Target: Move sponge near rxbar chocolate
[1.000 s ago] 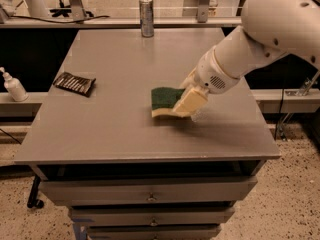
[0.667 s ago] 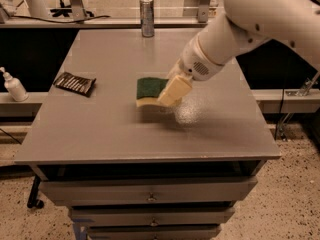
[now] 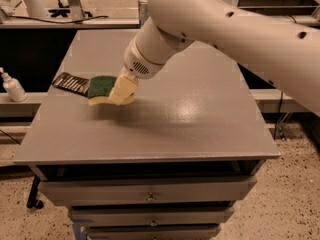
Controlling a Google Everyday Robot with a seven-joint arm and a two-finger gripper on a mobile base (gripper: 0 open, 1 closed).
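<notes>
The sponge [image 3: 101, 88], dark green on top with a pale yellow foam layer, is at the left of the grey table [image 3: 190, 114]. My gripper [image 3: 122, 91] is shut on the sponge's right end and holds it just above the table. The rxbar chocolate [image 3: 72, 83], a flat dark wrapper with pale stripes, lies at the table's left edge, right next to the sponge's left end. My white arm reaches in from the upper right.
A silver can [image 3: 143, 6] stands at the table's far edge, mostly hidden behind my arm. A white spray bottle [image 3: 12, 86] sits on a lower shelf to the left. Drawers [image 3: 150, 194] are below the table front.
My gripper has carried the sponge leftward across the table, from the middle to right beside the rxbar chocolate. The arm now covers most of the can.
</notes>
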